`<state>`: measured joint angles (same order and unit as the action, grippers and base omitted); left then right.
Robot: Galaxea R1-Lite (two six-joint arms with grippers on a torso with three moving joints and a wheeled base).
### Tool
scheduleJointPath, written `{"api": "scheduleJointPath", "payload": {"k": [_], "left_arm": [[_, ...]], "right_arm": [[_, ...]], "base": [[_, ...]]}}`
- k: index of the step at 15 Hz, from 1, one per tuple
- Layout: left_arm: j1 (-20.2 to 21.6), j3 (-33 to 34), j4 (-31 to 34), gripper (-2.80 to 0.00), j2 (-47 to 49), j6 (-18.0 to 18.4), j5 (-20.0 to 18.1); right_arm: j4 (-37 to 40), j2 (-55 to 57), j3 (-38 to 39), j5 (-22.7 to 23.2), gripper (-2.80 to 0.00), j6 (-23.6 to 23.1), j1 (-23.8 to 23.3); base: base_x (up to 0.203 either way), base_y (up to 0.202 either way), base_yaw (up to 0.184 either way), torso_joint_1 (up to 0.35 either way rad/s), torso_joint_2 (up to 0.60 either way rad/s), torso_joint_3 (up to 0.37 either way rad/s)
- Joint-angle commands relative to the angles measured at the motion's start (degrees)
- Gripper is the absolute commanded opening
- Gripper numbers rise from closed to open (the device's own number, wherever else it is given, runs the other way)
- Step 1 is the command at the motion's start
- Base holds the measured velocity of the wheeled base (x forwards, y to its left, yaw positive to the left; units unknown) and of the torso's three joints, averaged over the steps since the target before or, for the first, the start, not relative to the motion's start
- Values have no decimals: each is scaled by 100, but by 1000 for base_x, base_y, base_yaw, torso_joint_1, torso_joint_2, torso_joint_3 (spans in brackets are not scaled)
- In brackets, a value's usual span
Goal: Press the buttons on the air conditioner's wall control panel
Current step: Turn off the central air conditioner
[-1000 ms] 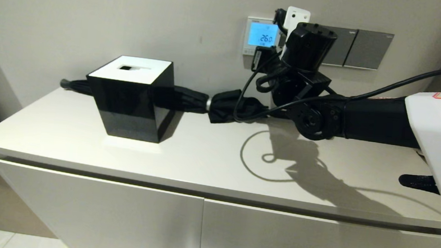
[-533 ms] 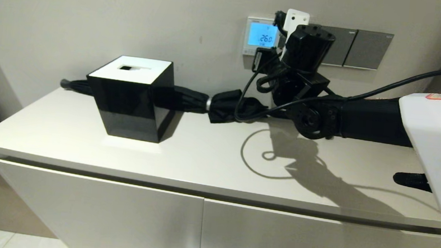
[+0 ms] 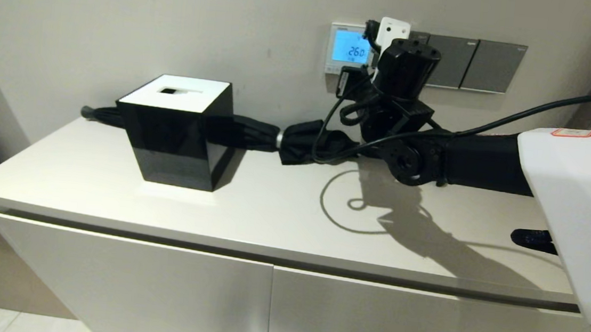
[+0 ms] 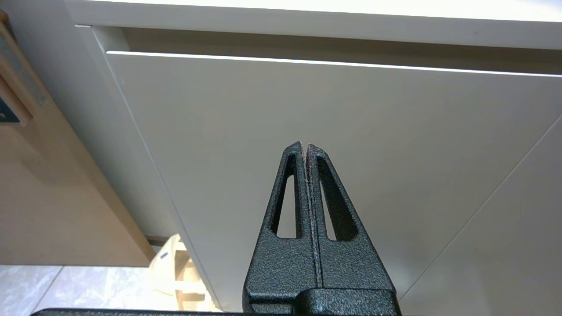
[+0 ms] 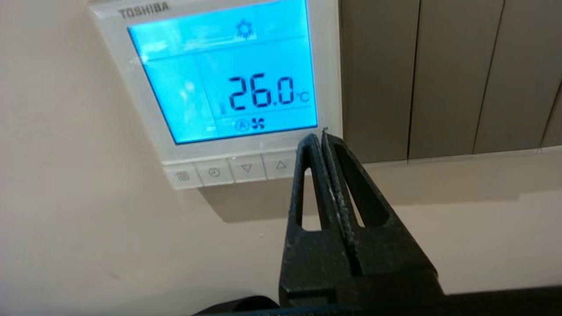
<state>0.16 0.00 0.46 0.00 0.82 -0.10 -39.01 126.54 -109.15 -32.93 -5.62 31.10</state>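
Observation:
The air conditioner's wall control panel (image 3: 349,47) is a white-framed square on the wall with a lit blue screen reading 26.0; it takes up the upper left of the right wrist view (image 5: 224,70). Its row of pale buttons (image 5: 230,169) runs along the bottom edge. My right gripper (image 5: 319,137) is shut and empty, its tips at the right end of the button strip, just beside the rightmost button. In the head view the right wrist (image 3: 402,74) stands in front of the panel's right edge and hides the fingers. My left gripper (image 4: 304,147) is shut, parked low before the cabinet door.
Dark grey switch plates (image 3: 475,64) sit on the wall right of the panel. On the white cabinet top (image 3: 249,205) stand a black tissue box (image 3: 178,129) and a folded black umbrella (image 3: 298,139) along the wall. Cables hang from the right wrist.
My right arm has shifted left and slightly down along the wall, toward the panel's lower right corner. The screen still reads 26.0.

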Motion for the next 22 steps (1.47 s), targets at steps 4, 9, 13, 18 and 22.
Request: {"api": "scheduleJointPath", "payload": {"k": [4, 9, 13, 18, 22], "left_arm": [[2, 0, 6, -280, 9, 1, 1], [2, 0, 6, -280, 9, 6, 1], [2, 0, -2, -280, 0, -3, 1], [2, 0, 6, -280, 4, 0, 1], [2, 0, 2, -280, 0, -2, 1]], "right_arm": [[-28, 130, -36, -16, -280, -9, 14], [-36, 154, -28, -12, -280, -9, -7], [-36, 80, 16, -21, -280, -9, 28], [-63, -10, 115, -30, -280, -9, 44], [-71, -68, 201, -30, -280, -9, 54]], "base": [[0, 0, 0, 0, 0, 0], [0, 0, 0, 0, 0, 0], [0, 0, 0, 0, 0, 0], [0, 0, 0, 0, 0, 0], [0, 0, 0, 0, 0, 0]]}}
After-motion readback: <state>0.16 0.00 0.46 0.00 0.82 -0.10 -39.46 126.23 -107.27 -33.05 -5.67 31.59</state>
